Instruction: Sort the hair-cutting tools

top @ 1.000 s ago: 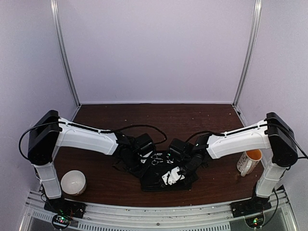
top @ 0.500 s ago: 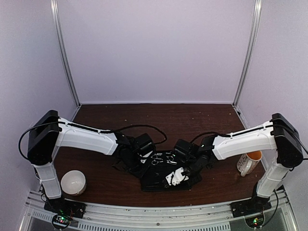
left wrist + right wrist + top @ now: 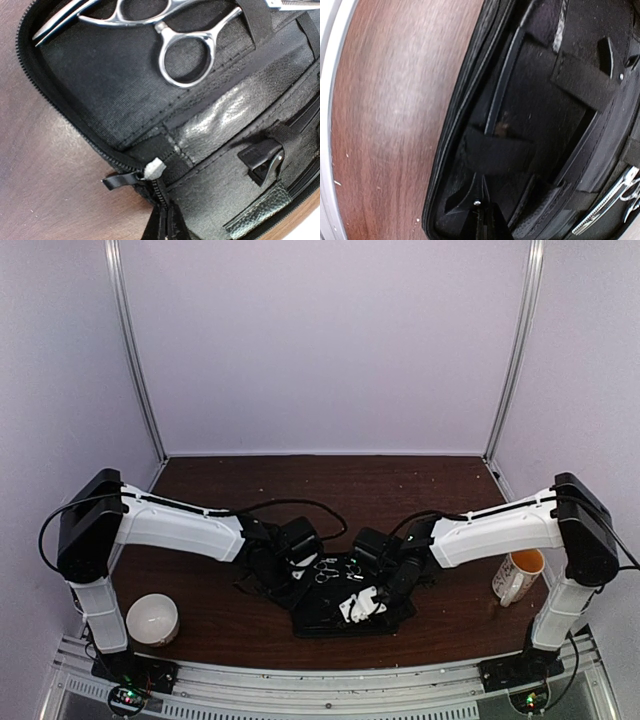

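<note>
Scissors [image 3: 167, 32] lying on the open case [image 3: 100, 75] just ahead of the left claw [image 3: 303, 562], ring loop upward, shank passing under a strap. Second pair [image 3: 120, 22] just beyond the first, right against it. From above, both between the two claws, nearer the left one, in the same spot as a second ago. Black clip [image 3: 260, 159] on the case lining, off to the left claw's right.

Left claw closed, parked at the case's zipped edge. Cannot tell whether pinching that edge. Unmoved over the last second.

Right claw [image 3: 480, 220] closed too, tips together, poked into the other half of the case beside a pocket flap. Half a second ago shifted outward toward the mug [image 3: 518, 575], now back inward, much as a second ago.

Case flat on the brown table [image 3: 330, 480], under both claws, not shifted. Mug well out past the right claw, by that arm's elbow. White bowl [image 3: 152, 618] well back from the left claw, near that arm's base.
</note>
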{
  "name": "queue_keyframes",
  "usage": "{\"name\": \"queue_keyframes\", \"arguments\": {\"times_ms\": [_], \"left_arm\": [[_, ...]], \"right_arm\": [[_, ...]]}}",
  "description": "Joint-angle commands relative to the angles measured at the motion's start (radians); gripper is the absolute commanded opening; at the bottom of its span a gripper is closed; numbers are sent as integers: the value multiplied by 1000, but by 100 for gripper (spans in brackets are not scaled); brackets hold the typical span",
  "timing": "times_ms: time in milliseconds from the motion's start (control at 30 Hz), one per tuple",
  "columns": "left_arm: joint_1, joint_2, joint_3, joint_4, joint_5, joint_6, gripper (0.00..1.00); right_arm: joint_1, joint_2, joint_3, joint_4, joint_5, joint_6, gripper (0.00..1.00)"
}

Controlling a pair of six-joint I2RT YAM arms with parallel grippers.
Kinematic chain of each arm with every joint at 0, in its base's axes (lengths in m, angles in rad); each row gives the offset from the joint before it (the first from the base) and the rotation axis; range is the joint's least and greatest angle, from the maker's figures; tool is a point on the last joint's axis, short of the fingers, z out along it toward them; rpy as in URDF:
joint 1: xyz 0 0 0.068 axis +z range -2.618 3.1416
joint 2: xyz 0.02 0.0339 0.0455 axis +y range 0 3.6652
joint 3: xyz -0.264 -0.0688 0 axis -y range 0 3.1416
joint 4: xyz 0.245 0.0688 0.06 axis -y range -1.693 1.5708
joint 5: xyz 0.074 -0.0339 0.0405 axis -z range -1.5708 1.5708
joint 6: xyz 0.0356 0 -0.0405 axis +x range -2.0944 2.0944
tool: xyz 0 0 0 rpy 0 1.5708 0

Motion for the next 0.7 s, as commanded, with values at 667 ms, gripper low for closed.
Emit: {"name": "queue_keyframes", "arguments": {"times_ms": [667], "left_arm": [[14,25,-64,85,95,-51,0]], "right_arm": [[106,96,1,185,-53,248,9]]}}
